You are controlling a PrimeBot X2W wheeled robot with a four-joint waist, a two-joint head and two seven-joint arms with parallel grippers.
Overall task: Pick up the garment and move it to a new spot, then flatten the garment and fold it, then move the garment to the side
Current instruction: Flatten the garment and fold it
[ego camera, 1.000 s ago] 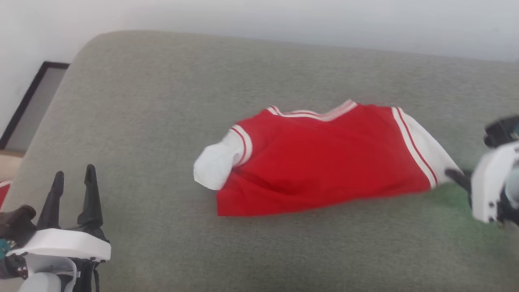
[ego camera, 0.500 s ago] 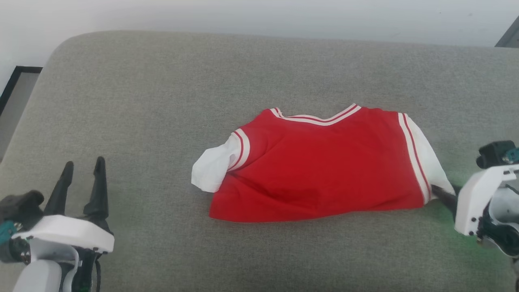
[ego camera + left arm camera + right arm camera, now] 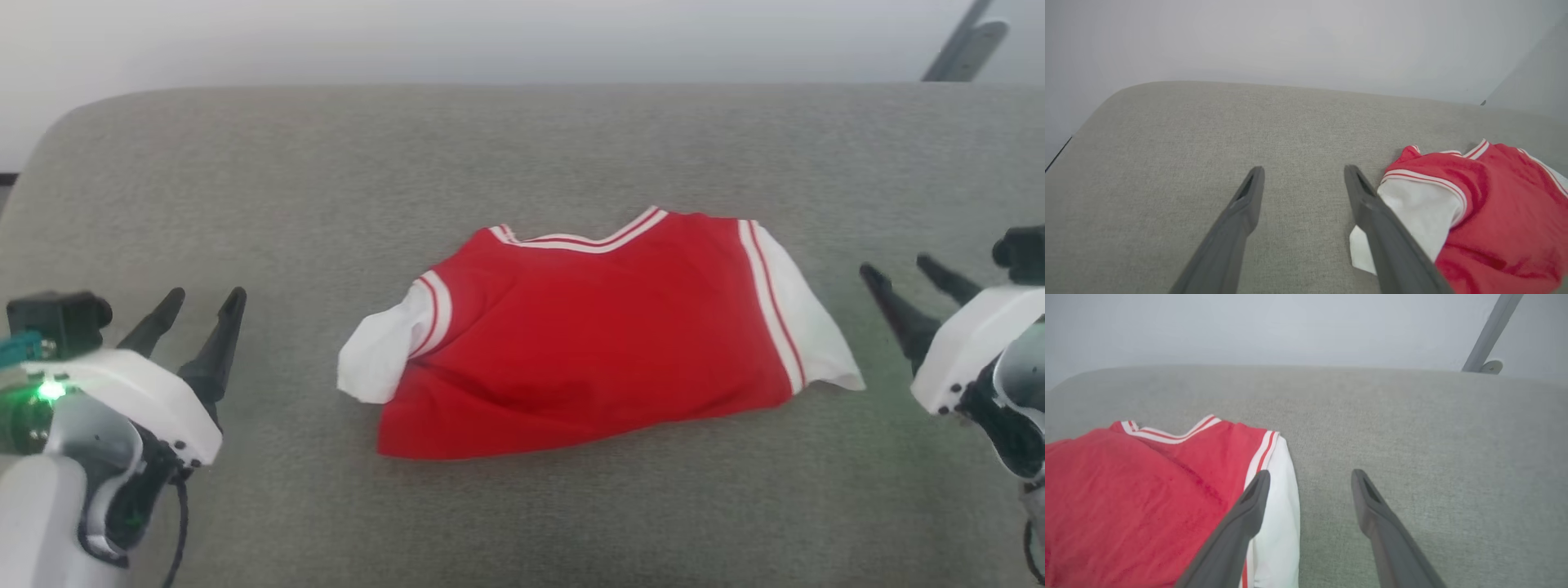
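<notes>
Looking down from the head camera, I see my left claw (image 3: 206, 294) nearest, fingers spread apart and empty at the left of the grey cushion (image 3: 269, 506). My right claw (image 3: 894, 265) is likewise spread and holds nothing, near the white sleeve on its side. Between them the garment (image 3: 588, 343) lies rumpled on the cushion, striped neckline toward the far edge, with a pale wall (image 3: 408, 41) and a slanted grey pole (image 3: 963, 49) beyond.

Open cushion (image 3: 245, 204) left, right, front of garment (image 3: 588, 335); wall (image 3: 490, 41) behind far edge; slanted grey pole (image 3: 1492, 330) far right.
</notes>
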